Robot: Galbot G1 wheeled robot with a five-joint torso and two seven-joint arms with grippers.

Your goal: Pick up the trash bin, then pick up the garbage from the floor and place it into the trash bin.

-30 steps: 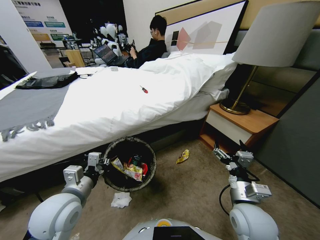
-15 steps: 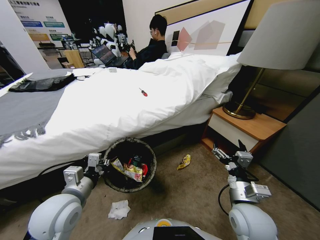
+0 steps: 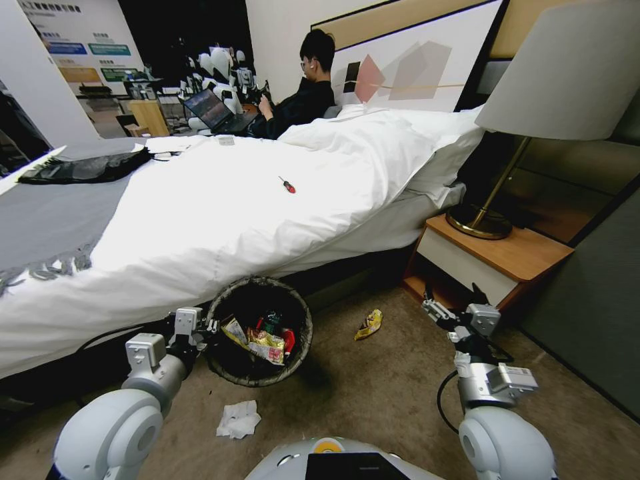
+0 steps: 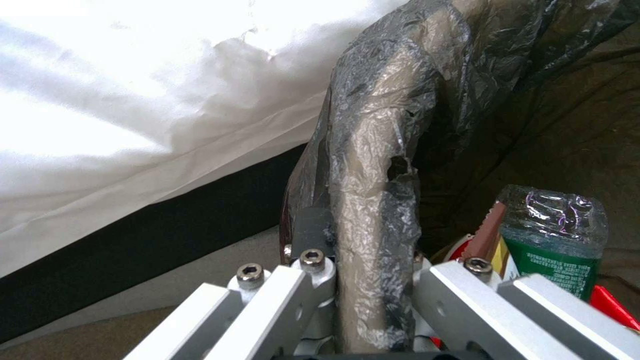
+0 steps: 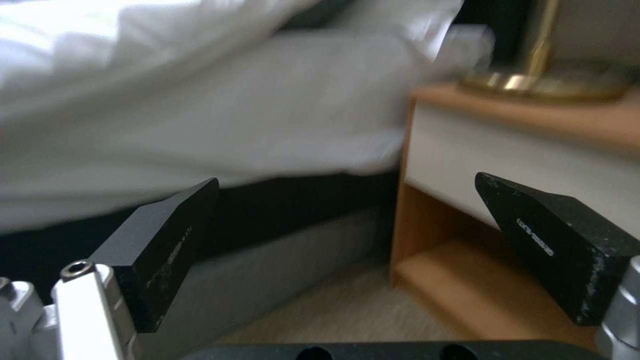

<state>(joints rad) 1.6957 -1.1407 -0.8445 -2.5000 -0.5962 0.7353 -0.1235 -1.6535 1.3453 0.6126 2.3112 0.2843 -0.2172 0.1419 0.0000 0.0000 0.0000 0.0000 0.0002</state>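
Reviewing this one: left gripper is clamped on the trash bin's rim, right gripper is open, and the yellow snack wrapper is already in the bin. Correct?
Not quite. The yellow snack wrapper lies on the floor beside the trash bin, as the head view shows. The rest holds: the left gripper is clamped on the bin's rim, and the right gripper is open.

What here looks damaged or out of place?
A screwdriver lies on the white bed. The trash bin liner has a small hole near the rim, where the left gripper clamps it.
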